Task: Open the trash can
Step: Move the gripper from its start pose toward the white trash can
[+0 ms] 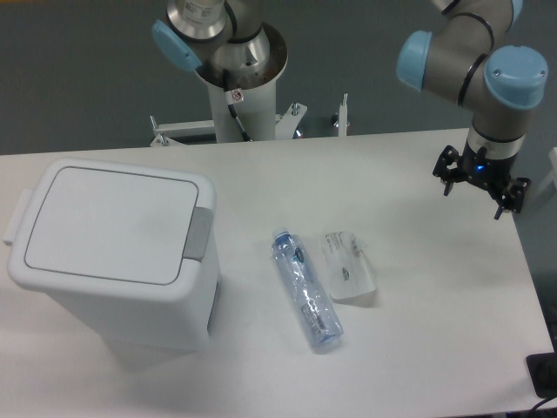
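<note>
The trash can (113, 248) is a large white bin standing at the left of the table. Its flat lid is down and closed, with a grey push-button tab (199, 233) on its right edge. My gripper (481, 189) hangs over the far right of the table, well away from the bin. Its dark fingers point downward and stand spread apart with nothing between them.
A clear plastic bottle with a blue cap (305, 289) lies on the table right of the bin. A crumpled clear wrapper (347, 266) lies beside it. The arm's base column (237, 87) stands behind the table's back edge. The table's right edge is close to the gripper.
</note>
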Robot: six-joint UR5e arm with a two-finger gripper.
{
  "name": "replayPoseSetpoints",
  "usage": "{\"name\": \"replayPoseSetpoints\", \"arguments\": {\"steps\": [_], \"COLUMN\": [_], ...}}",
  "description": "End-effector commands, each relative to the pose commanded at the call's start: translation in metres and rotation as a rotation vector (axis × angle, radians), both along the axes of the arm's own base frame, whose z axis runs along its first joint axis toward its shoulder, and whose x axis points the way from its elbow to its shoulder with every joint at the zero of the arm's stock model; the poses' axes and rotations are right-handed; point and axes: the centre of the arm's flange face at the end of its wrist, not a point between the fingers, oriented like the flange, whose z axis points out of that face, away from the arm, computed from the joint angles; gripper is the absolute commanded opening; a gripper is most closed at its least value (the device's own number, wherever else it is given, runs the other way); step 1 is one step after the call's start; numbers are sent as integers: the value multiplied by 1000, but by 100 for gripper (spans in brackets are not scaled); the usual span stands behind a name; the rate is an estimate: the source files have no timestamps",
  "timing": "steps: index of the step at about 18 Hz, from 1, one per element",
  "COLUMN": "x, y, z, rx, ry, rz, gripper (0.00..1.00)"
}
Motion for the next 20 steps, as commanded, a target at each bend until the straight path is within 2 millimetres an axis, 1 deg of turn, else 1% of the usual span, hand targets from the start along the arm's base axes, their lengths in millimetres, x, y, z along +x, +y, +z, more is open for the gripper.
{"name": "replayPoseSetpoints", "arguments": {"steps": [11,13,15,17,20], "x": [2,7,13,23,40], "y": [2,3,8,14,39], "z": [0,0,-1,-5,0], "rx": [1,6,21,85,113], "ry": [0,-6,-16,-53,-57], "rz": [1,31,57,137,220], "gripper": [100,100,100,100,100]}}
